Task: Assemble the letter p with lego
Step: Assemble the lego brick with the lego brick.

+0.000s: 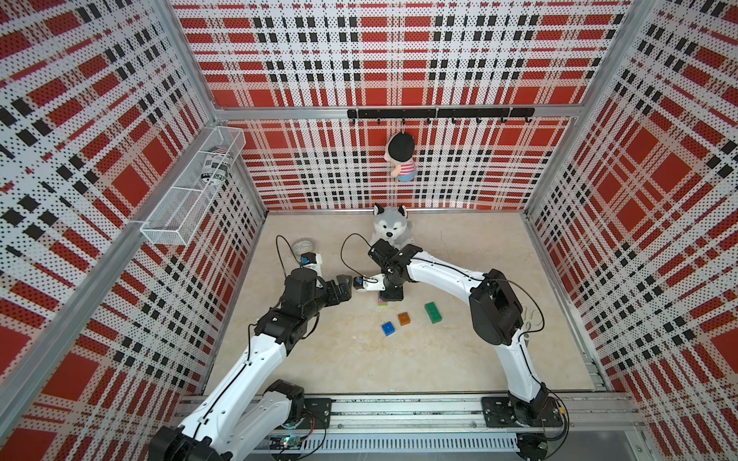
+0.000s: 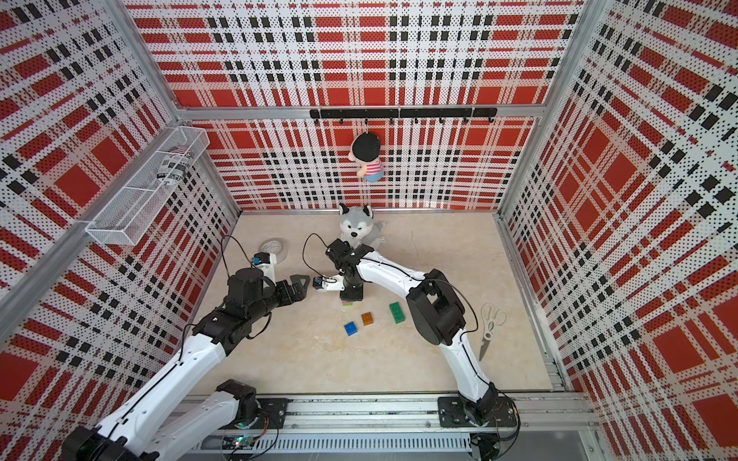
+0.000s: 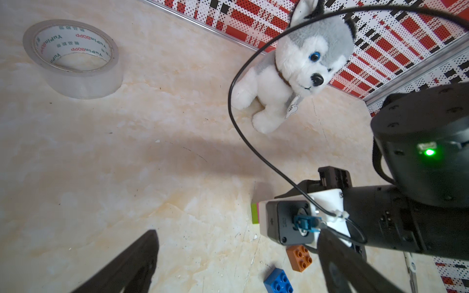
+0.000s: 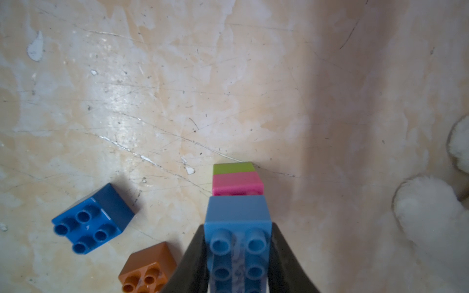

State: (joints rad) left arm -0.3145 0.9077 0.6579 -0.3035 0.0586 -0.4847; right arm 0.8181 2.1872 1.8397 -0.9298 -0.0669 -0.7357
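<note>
Beige marbled bench (image 1: pixel 459 359), enclosed by red, black and white plaid panels.

1. Right gripper (image 4: pixel 237 232): fingers (image 4: pixel 193 258) clamped on the long sides of a long light blue studded plastic brick (image 4: pixel 237 213), studs up. It sits over a square pink plastic brick (image 4: pixel 237 184), which rests on a square lime green plastic brick (image 4: pixel 233 168) standing near the middle of the bench. Whether the top joint is pressed fully home cannot be told. The side grip probably leaves the studs free and allows a downward press. One end appears to overhang, probably to start the loop of the letter.

2. Left gripper (image 3: pixel 237 236): fingers (image 3: pixel 132 263) spread wide, holding nothing. It hovers near the stack on the left-edge side, likely placed to brace it.

3. Loose stock, lying between the stack and the near edge, each piece apart and studs up: square dark blue plastic brick (image 4: pixel 94 218), square orange plastic brick (image 4: pixel 147 269), long dark green plastic brick (image 1: pixel 433 311). All look within easy reach of the right arm.

4. Not for assembly: clear tape roll (image 3: pixel 83 83) towards the far-left corner; grey-and-white plush husky (image 3: pixel 304 58) at the far edge; scissors (image 2: pixel 488 333) by the right edge.
</note>
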